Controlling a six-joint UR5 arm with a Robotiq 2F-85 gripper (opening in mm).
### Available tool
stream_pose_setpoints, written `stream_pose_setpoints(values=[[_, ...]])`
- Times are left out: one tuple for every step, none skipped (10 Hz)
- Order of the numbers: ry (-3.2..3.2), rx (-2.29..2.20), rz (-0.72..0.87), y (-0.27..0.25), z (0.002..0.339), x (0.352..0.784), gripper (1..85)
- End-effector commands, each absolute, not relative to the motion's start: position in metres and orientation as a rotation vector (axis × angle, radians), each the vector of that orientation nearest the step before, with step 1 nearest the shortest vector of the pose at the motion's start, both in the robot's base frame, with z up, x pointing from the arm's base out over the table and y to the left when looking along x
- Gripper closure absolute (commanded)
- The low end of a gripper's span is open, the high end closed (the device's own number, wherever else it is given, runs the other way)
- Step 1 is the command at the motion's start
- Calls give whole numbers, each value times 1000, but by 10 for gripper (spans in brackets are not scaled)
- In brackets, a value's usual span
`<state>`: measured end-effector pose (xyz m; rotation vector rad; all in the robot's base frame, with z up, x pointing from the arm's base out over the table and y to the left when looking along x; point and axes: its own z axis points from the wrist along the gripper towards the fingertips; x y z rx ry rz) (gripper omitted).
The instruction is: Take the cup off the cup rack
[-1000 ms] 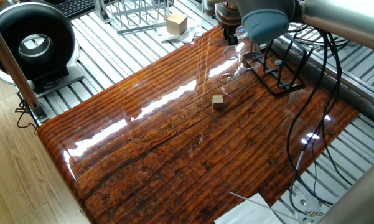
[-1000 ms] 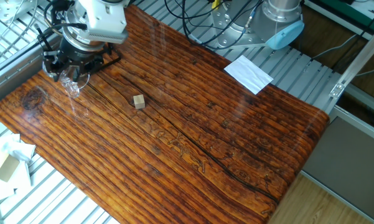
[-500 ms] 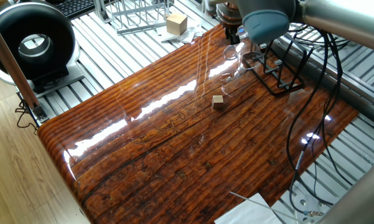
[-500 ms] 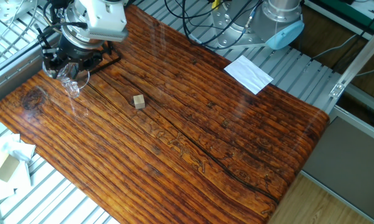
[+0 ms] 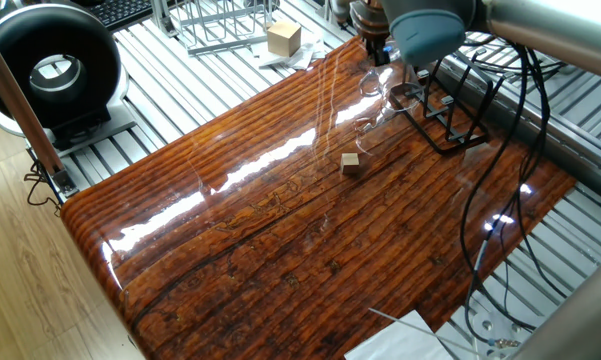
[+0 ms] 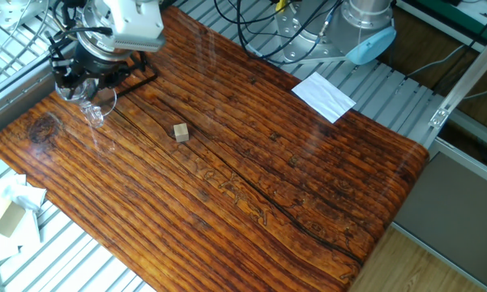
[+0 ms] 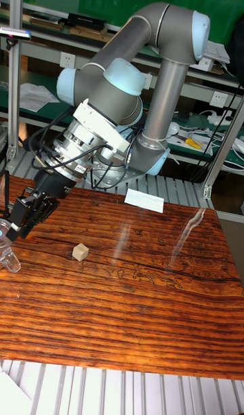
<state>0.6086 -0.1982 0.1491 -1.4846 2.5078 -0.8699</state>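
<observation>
Your glass cup [image 6: 93,104] sits at the table's far corner, just beside the black wire cup rack [image 5: 450,112]; can't tell if it's on a prong. Gripper [image 6: 71,77] is right over it w/ fingers [image 7: 20,215] at the rim; grip state unclear. Small wooden cube [image 6: 180,132] lies nearby on the wood tabletop [image 6: 267,178].

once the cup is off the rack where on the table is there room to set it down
The wide stretch of table between the wooden cube and the white paper is bare. It is crowded at the corner where gripper, cup and rack meet.
</observation>
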Motion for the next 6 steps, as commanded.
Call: stream_pose_setpoints(values=[[2492,-1476,-919,-206,156,613,493],[2489,-1485,-912,-205,155,613,490],[2474,-1476,-903,-202,155,616,490],[2440,-1474,-915,-200,158,624,473],[2437,-1469,-932,-203,160,625,467],[2448,-1472,-950,-207,161,622,467]])
